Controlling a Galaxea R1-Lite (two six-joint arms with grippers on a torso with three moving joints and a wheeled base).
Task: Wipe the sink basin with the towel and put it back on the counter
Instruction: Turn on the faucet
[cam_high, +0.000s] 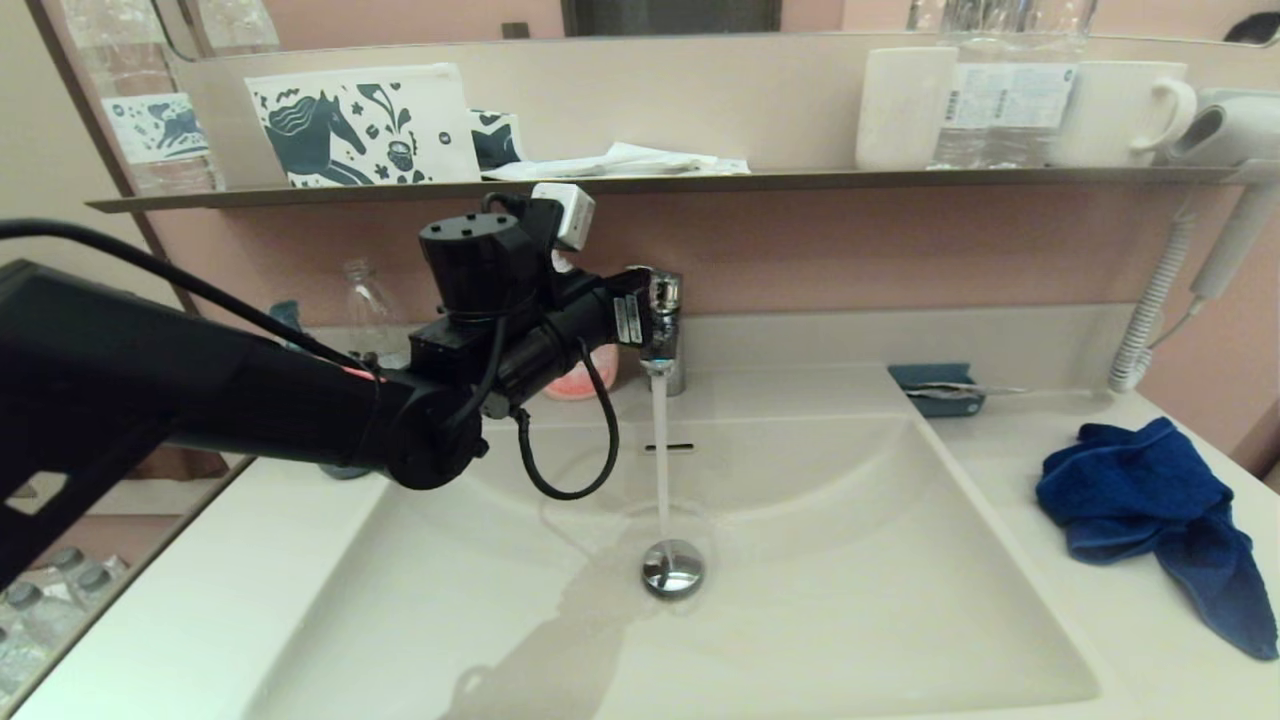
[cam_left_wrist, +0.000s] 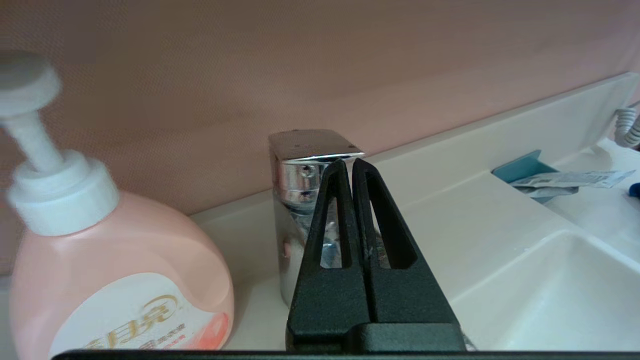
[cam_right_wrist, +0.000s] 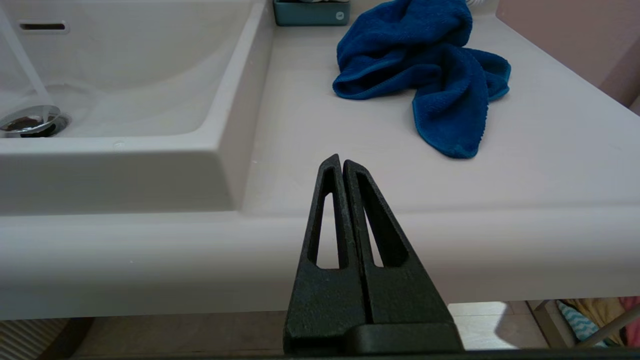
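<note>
The left gripper (cam_left_wrist: 348, 167), fingers pressed together and holding nothing, sits at the chrome tap (cam_left_wrist: 305, 165), its tips against the flat handle, while water (cam_high: 660, 460) runs into the basin (cam_high: 850, 560) and onto the drain plug (cam_high: 673, 568). The step in hand looks like working that handle, so push with the closed tips squarely on the lever edge, in a short steady stroke, and keep the wrist clear of the soap bottle (cam_left_wrist: 115, 280) just beside the tap. The blue towel (cam_high: 1150, 510) lies bunched on the counter (cam_high: 1010, 450) right of the basin, untouched; the right gripper (cam_right_wrist: 342, 165), also pressed together and empty, hangs off the counter's front edge, near it
</note>
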